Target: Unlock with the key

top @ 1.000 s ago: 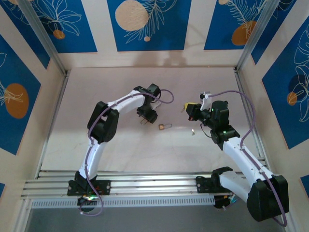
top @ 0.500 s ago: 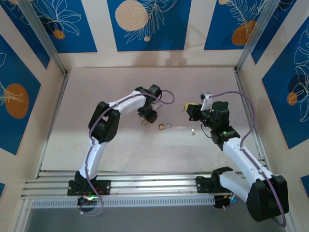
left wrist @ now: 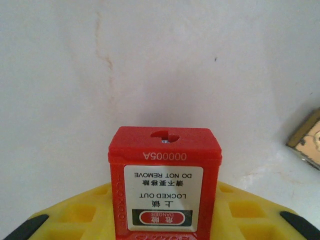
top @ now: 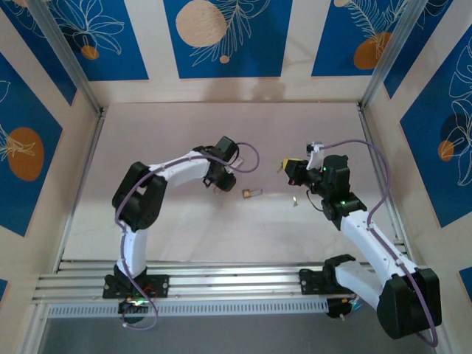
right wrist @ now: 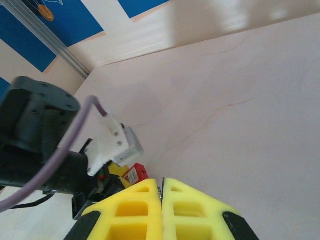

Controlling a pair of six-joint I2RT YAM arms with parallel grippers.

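Note:
A red safety padlock (left wrist: 165, 165) with a white "LOCKED OUT" label sits between the yellow pads of my left gripper (left wrist: 165, 212), which is shut on it. Its keyhole (left wrist: 165, 135) is in view of the camera, on the padlock's end face. In the top view my left gripper (top: 219, 181) hovers left of centre. My right gripper (top: 285, 164) faces it from the right. The right gripper (right wrist: 162, 186) is shut, and a thin metal edge of the key (right wrist: 161, 192) shows between its pads. Beyond it, the right wrist view shows the red padlock (right wrist: 135, 173) in the left gripper.
A small brass padlock (top: 251, 194) lies on the table between the grippers; its corner (left wrist: 306, 140) shows at the right of the left wrist view. A small metal piece (top: 293, 200) lies near the right arm. Patterned walls enclose the pale table (top: 221, 228).
The left arm's elbow has swung out to the left and its wrist has shifted a little left with the red padlock. The right arm has barely moved.

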